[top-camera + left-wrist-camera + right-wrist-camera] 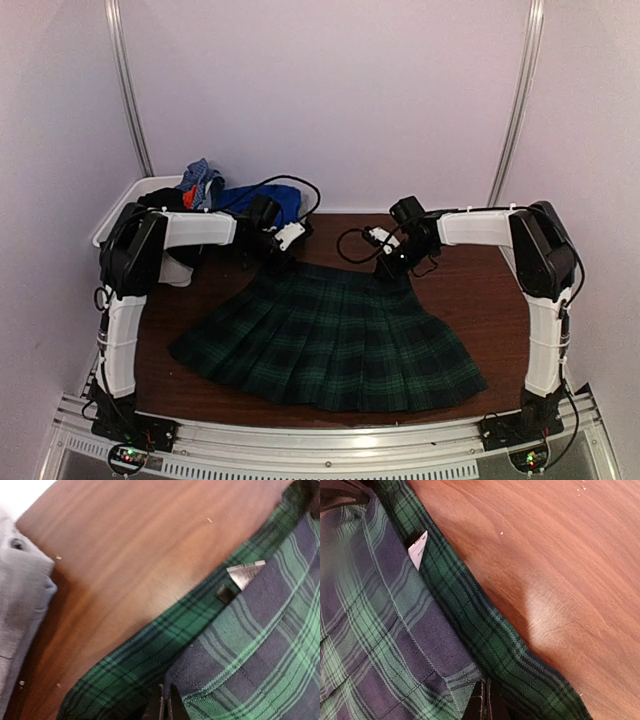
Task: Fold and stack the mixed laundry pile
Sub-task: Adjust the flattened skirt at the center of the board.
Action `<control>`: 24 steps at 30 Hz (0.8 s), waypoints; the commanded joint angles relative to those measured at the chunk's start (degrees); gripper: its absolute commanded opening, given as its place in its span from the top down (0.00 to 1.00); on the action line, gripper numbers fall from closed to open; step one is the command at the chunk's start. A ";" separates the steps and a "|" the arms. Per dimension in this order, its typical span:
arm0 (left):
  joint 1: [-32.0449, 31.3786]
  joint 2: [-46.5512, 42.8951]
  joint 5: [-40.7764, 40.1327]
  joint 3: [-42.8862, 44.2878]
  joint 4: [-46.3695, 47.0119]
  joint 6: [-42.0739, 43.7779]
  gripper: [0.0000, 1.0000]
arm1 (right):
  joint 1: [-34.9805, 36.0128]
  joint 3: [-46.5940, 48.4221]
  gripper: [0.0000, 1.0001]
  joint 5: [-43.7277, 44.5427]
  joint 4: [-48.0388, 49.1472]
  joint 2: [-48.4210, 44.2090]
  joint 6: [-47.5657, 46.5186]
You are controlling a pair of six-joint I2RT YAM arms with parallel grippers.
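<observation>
Laundry pile [205, 185]: mostly heaped in and over the white basket [112, 222] at the far left corner of the table [480, 300]. The blue T-shirt [268, 200] lies folded beside the basket; the multicoloured pieces are crumpled on top.
Tartan skirt [330, 345]: not the only item taken out. It lies spread flat mid-table, waistband toward the far side, hem fanned toward the arm bases, pleats fairly even.
Left gripper [166, 705]: fingers pressed together, pinching the left end of the waistband.
Right gripper [485, 702]: likewise closed, pinching the right end. The white sewn-in label [417, 547] shows inside the waistband, a little further along.
Done: one garment separated and laid flat, both waistband corners gripped.
Not done: no fold in the skirt, the remaining garments not sorted.
Progress (judgement): early, one of several garments, at the start of its first fold.
Next (judgement): lift the waistband with both arms together and carry it toward the hem, keeping the edge taut so the halves meet evenly.
</observation>
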 commanded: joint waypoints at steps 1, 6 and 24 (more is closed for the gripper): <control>2.21 -2.60 -10.30 -1.29 5.78 -5.87 0.93 | -0.49 -0.95 1.00 8.98 -2.02 -0.38 1.79; 2.16 -6.76 -11.47 -4.18 7.77 -7.03 0.76 | -0.29 -1.46 1.00 10.61 -2.30 0.41 2.33; 3.32 -10.03 -6.45 -14.28 14.40 -19.68 0.39 | -1.16 -3.63 1.00 11.24 -2.59 0.77 4.52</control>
